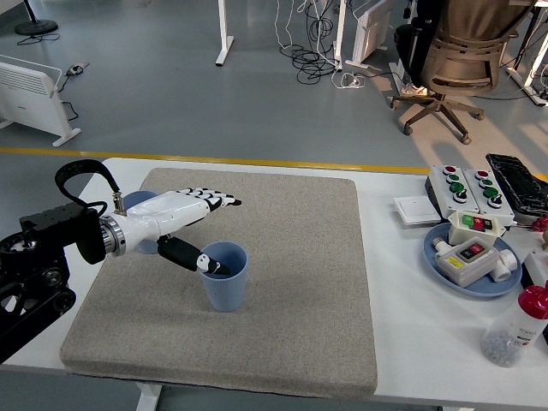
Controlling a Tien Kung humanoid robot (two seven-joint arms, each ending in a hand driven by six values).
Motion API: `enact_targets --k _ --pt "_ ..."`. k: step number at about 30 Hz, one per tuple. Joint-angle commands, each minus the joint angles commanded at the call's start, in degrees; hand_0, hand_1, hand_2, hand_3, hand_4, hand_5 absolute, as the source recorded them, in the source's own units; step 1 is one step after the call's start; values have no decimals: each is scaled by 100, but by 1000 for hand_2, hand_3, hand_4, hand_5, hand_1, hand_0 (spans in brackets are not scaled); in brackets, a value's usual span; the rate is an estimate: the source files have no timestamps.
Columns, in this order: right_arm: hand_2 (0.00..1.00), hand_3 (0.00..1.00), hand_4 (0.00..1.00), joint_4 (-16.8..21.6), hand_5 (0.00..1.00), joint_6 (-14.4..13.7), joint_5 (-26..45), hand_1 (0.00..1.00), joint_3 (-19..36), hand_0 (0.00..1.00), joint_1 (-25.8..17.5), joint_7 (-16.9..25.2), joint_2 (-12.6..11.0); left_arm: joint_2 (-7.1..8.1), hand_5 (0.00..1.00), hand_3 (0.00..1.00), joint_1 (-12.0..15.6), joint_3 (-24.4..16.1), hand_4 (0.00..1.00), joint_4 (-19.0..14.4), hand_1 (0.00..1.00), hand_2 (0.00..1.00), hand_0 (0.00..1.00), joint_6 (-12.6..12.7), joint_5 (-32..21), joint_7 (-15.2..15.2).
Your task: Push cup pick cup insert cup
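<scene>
Left hand (184, 214) hides far cup (130, 203)

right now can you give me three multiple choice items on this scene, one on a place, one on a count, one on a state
1. Where is the near cup?
A. on the grey mat
B. on the blue plate
C. on the floor

2. How many blue cups are on the mat?
A. one
B. two
C. four

3. What is the left hand doing?
A. resting off the table
B. lifting a cup high in the air
C. stretched over the mat, fingers spread, thumb at the near cup's rim

Answers:
1. A, the near cup stands upright on the grey mat.
2. B, a far cup shows partly behind the left hand, besides the near one.
3. C, the hand reaches in over the mat with fingers extended; it grips nothing.
</scene>
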Motion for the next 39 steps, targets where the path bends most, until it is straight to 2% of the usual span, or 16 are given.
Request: enact_targets --k 2,3,5,8,9,14,15,20,21,25,26,27,32,33,35,39 --pt "617 565 101 1 446 -8 30 605 -16 667 3 5 -2 -23 489 998 -187 200 998 75 994 998 993 -207 -73 35" --pt "617 565 101 2 447 -10 35 605 -19 667 4 6 -3 -29 470 998 -236 255 998 94 950 998 932 -266 -92 43" --pt "617 565 101 2 447 -21 86 605 -55 667 14 19 -6 -87 470 998 -416 429 998 220 950 998 932 -482 -160 80" --pt "617 565 101 2 447 -29 132 605 -81 667 19 31 -7 -159 470 998 -509 500 998 310 950 998 932 -621 -175 95" --pt "617 565 102 2 447 -32 155 604 -94 667 21 37 -7 -196 429 998 -550 541 986 350 899 971 881 -662 -172 104" --pt "617 565 102 0 447 -35 185 604 -107 667 26 49 -10 -330 429 998 -727 784 986 542 899 971 881 -587 -80 116" --pt "616 565 103 0 448 -36 191 604 -110 667 27 52 -9 -351 241 899 -759 822 830 574 817 888 769 -589 -69 123" --pt "616 565 103 -1 448 -38 208 604 -118 667 32 63 -15 -425 241 899 -872 996 830 712 817 888 769 -612 -58 140" --pt "616 565 104 -1 447 -40 214 604 -118 666 32 66 -17 -448 175 703 -886 1026 755 756 738 826 669 -619 -81 127" --pt "616 565 104 -3 447 -42 207 604 -116 666 46 75 -20 -547 175 703 -885 1095 755 981 738 826 669 -671 -72 95" --pt "616 565 104 -4 447 -43 214 604 -119 666 49 79 -21 -555 175 703 -883 1112 755 1006 738 826 669 -683 -62 96" --pt "616 565 104 -5 446 -44 222 604 -120 667 50 83 -22 -558 125 585 -881 1127 684 1018 707 809 583 -688 -47 96" --pt "616 565 104 -5 446 -44 216 604 -116 667 64 93 -30 -543 125 585 -874 1142 684 992 707 809 583 -580 123 8" --pt "616 565 105 -5 446 -44 212 604 -115 667 65 92 -30 -542 35 477 -874 1141 518 989 579 717 436 -568 138 -2" --pt "616 565 105 -4 446 -42 196 604 -107 667 79 92 -30 -538 35 477 -871 1124 518 960 579 717 436 -517 236 -27" --pt "616 565 105 -5 447 -44 216 604 -114 666 94 105 -34 -472 42 458 -897 1051 500 807 556 688 424 -621 234 2"
